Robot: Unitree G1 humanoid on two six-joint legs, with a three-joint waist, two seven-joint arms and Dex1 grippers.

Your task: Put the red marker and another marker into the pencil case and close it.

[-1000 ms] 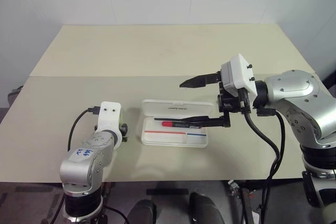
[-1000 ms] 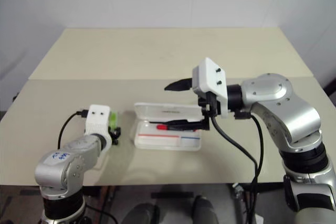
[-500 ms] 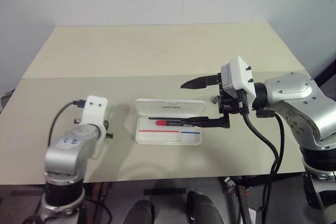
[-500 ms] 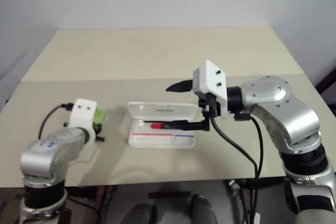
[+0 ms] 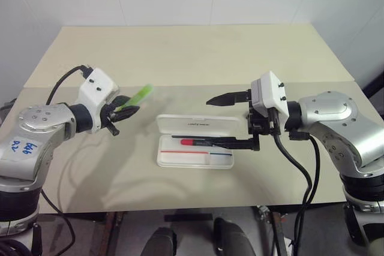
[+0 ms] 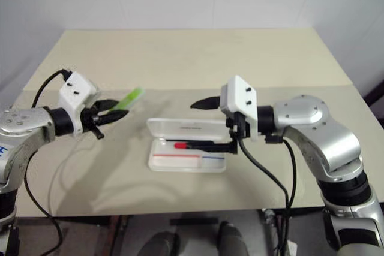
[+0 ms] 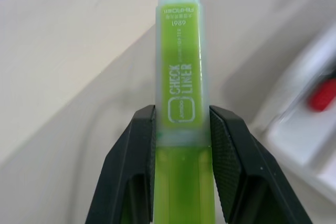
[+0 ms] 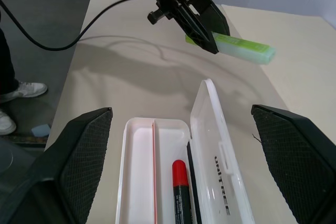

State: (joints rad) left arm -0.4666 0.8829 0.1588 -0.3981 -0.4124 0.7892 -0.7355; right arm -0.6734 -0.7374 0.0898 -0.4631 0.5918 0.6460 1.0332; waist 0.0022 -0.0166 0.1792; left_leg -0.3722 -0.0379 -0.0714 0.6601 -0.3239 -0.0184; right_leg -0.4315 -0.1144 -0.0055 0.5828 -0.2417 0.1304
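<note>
The pencil case point(image 5: 166, 159) lies open on the table, its lid point(image 5: 201, 125) standing up, tilted back. The red marker point(image 5: 191, 141) rests inside the tray along the hinge side, also seen as the red marker point(image 8: 179, 181) from the right wrist. My left gripper point(image 5: 124, 111) hangs in the air to the left of the case, shut on the lime-green highlighter point(image 5: 140, 93), which sticks out past the fingers point(image 7: 140, 145) toward the case. My right gripper point(image 5: 209, 121) hovers over the case's right half, open wide and empty, with its lower finger above the tray.
A thin red line point(image 5: 179, 151) and a thin blue line point(image 5: 222, 154) mark the tray's near side. A black cable point(image 5: 66, 82) loops from the left wrist. The table's far half point(image 5: 192, 52) is bare. A person's white shoe point(image 8: 18, 89) stands on the floor beside the table.
My left arm has lifted off the table with the highlighter and swung to point it toward the case. The right gripper has stayed over the case, and the camera view has shifted.
</note>
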